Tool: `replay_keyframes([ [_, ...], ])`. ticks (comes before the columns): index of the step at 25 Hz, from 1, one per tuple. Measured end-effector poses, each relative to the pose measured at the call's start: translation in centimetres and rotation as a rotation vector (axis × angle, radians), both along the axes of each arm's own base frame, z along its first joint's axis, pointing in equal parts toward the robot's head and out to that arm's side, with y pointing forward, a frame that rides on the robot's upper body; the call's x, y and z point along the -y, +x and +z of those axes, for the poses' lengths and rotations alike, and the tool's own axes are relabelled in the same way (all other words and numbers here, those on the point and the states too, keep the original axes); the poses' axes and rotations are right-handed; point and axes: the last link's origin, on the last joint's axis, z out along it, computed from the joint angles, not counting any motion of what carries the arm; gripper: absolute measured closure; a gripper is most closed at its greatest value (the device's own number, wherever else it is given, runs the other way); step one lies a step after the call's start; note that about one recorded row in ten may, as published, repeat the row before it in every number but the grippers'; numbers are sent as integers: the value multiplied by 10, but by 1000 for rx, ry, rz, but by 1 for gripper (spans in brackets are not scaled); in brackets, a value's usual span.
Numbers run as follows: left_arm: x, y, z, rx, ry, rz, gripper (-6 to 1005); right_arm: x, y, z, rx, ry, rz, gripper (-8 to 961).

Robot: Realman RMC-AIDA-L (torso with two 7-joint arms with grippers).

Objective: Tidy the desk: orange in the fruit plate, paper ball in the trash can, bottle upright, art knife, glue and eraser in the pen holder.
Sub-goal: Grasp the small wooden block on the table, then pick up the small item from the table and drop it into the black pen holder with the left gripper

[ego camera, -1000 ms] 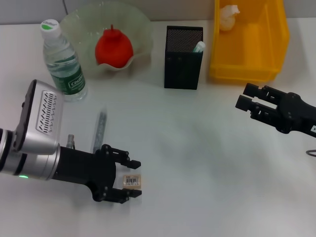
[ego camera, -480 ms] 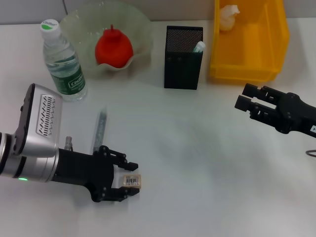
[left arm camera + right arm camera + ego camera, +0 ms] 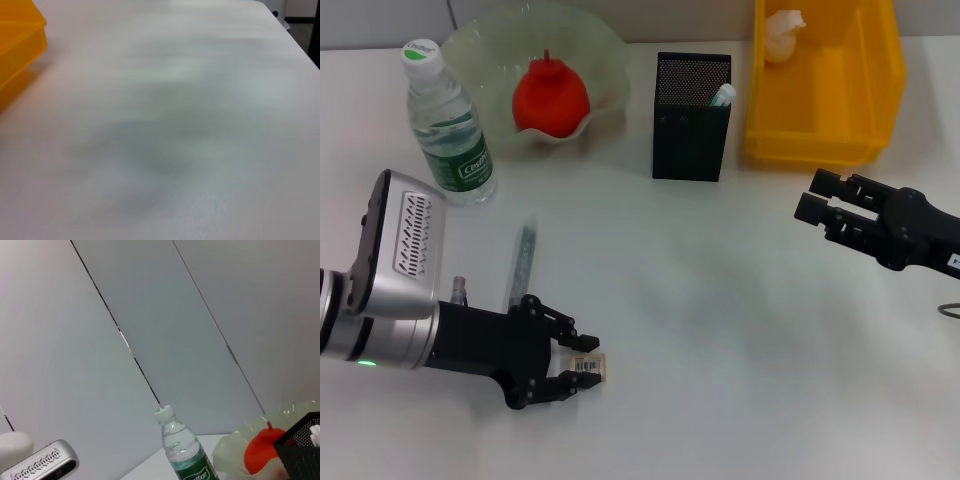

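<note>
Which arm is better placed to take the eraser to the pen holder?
Left: the left gripper is closing around the eraser. The right gripper hovers beside the trash can.

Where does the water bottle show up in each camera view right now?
Head view: the bottle stands upright at upper left, beside the fruit plate.
Left wrist view: not in it.
Right wrist view: bottom centre, upright.
Shared landmark: the orange in the fruit plate, seen in head and right wrist views.
</note>
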Motion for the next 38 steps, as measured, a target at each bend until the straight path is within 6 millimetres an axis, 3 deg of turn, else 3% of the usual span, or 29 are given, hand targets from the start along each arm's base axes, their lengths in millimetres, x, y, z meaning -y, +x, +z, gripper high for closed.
replay_keyframes([
  [18,-1,6,3,44,0,16,725,-1,0,1,-3,-4,-3,313],
  [28,-21,47,25,333,81,61,737,1,-1,-2,-9,-7,-7,313],
  [38,-46,82,29,527,140,103,736,5,0,-6,-4,-9,-2,313],
])
